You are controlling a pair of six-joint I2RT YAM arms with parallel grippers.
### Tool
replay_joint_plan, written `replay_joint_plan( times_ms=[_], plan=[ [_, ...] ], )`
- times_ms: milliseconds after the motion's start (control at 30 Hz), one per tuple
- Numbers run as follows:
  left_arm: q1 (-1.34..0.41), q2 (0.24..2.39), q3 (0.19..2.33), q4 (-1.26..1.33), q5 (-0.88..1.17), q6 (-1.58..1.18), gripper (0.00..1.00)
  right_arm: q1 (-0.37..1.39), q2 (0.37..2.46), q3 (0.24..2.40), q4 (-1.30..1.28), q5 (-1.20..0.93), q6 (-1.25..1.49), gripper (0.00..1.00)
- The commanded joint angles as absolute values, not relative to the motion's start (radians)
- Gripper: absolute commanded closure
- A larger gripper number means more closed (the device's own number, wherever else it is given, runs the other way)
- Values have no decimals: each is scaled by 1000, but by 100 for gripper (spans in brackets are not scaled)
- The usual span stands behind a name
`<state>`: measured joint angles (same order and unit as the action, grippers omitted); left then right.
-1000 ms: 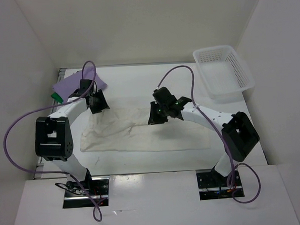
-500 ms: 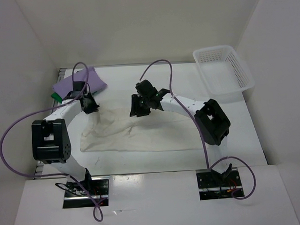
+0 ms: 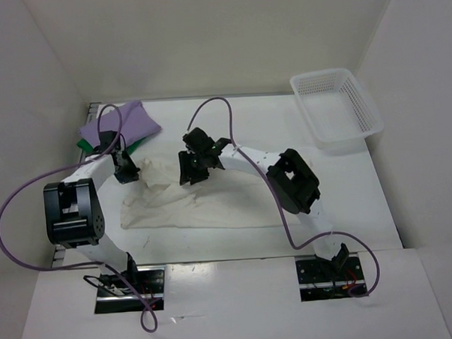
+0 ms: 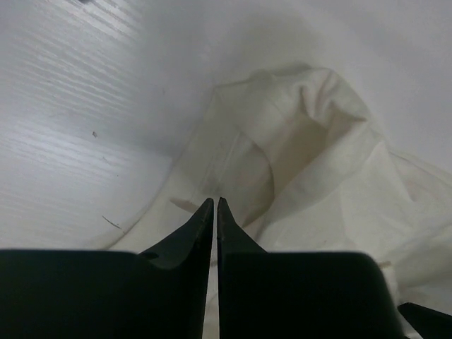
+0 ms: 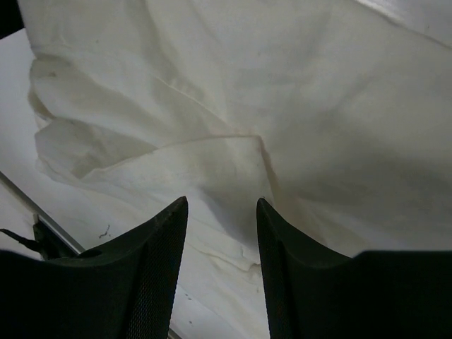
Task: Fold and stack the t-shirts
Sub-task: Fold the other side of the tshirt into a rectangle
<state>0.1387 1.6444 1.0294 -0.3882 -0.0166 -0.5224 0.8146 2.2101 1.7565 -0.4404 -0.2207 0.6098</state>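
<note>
**Both claws crowd the cream shirt's far left end**

The cream shirt (image 3: 235, 203) lies with its long axis across the table. Most of it stretches away to the right of both claws and back toward the arm bases. The left gripper (image 3: 127, 172) sits at the bunched far-left corner with its fingers pressed together; whether cloth is caught between them I cannot tell. The right gripper (image 3: 190, 173) hangs spread above the cloth, just right of the left one. The lavender shirt (image 3: 130, 119) lies just beyond the left claw, so that arm is nearer to it.
</note>
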Motion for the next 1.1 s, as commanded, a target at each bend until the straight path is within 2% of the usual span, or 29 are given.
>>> replay_joint_plan(
  times_ms=[0,67,100,167,200,367,467,767,867,900,933,1033,1067],
  plan=[
    [153,1610,1026,-350,32,-506,89,819,2218,1804,-462,-203,586,50],
    [153,1502,971,-305,75,-534,71,819,2218,1795,-462,-190,577,50],
    [153,1395,956,-269,75,-547,67,819,2218,1795,-462,-181,577,50],
    [153,1326,943,-235,65,-558,52,819,2206,1758,-450,-181,577,50],
    [153,1325,954,-235,64,-558,42,819,2189,1744,-449,-192,577,50],
    [115,1547,1060,-247,83,-506,38,819,2160,1692,-422,-192,588,50],
    [115,1624,1081,-238,83,-483,44,819,2151,1692,-433,-192,588,50],
    [-3,1689,1137,-201,-23,-416,45,819,2141,1701,-451,-147,578,49],
    [-3,1715,1149,-210,-78,-416,59,819,2164,1723,-451,-126,578,44],
    [-3,1730,1160,-221,-92,-416,72,819,2180,1723,-463,-126,578,43],
    [-3,1744,1160,-221,-103,-416,79,819,2189,1748,-472,-126,578,43],
    [35,1753,1151,-221,-103,-446,94,819,2207,1749,-472,-164,578,42],
    [49,1753,1137,-221,-86,-446,95,819,2207,1734,-463,-184,578,42]
  ],
)
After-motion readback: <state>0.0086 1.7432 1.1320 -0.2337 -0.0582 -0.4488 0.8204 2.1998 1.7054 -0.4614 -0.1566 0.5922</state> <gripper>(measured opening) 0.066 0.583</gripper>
